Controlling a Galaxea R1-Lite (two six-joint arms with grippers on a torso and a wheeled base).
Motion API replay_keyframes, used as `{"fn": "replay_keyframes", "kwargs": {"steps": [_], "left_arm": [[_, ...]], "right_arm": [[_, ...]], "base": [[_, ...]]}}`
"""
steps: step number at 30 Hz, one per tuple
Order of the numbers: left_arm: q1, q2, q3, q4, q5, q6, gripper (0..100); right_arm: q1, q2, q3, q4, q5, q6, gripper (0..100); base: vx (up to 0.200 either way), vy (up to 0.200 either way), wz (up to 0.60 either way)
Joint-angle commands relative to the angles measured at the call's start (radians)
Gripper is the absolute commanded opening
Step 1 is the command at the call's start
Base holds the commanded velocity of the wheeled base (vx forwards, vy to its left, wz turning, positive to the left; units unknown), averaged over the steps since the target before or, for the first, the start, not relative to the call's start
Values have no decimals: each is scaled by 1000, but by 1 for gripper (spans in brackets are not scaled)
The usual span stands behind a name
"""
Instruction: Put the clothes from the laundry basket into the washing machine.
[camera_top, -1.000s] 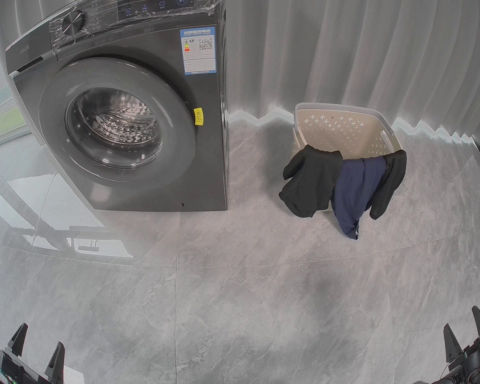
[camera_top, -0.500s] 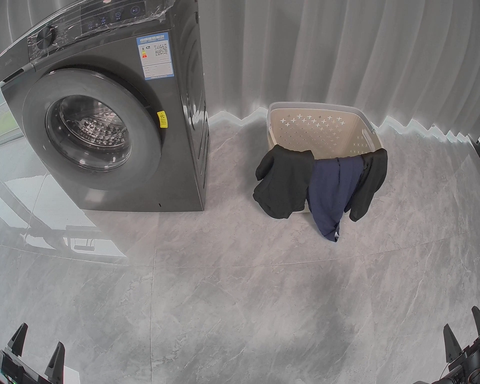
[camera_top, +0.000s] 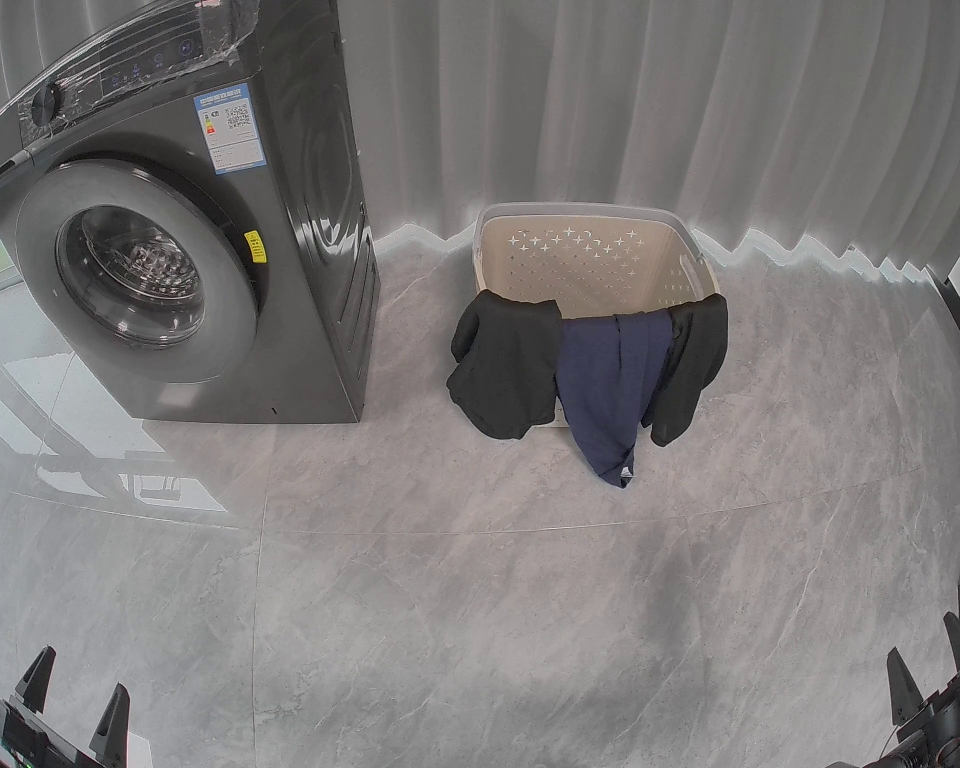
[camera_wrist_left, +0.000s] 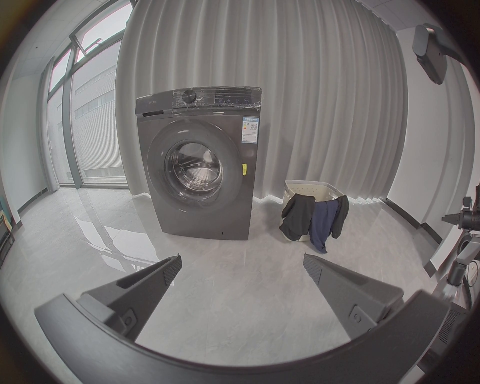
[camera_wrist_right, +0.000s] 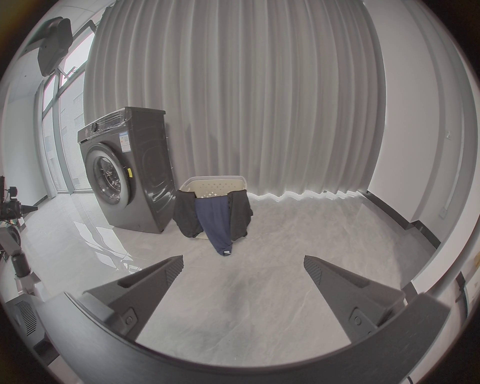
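A black garment (camera_top: 505, 365), a navy garment (camera_top: 605, 385) and a second black garment (camera_top: 690, 365) hang over the near rim of the beige perforated plastic laundry basket (camera_top: 590, 255). The basket stands at the grey tiled floor's (camera_top: 480, 600) far edge, beside the dark grey front-loading washing machine (camera_top: 190, 270). The left gripper (camera_top: 80, 675) and the right gripper (camera_top: 922, 640) hover well apart from it, jaws spread.

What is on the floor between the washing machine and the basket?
Nothing: in the head view only bare grey floor separates the washing machine from the basket.
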Motion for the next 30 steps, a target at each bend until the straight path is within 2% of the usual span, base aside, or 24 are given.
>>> {"fn": "replay_keyframes", "kwargs": {"steps": [1, 6, 24, 30], "left_arm": [[0, -18, 16, 0, 0, -2, 100], [0, -18, 16, 0, 0, -2, 100], [1, -17, 16, 0, 3, -6, 100], [0, -17, 16, 0, 3, -8, 100]], "right_arm": [[0, -16, 18, 0, 0, -1, 100], [2, -16, 18, 0, 0, -1, 100], [2, -16, 18, 0, 0, -1, 100], [2, -16, 18, 2, 0, -1, 100]], "base": [[0, 0, 0], [0, 0, 0], [200, 0, 0], [0, 0, 0]]}}
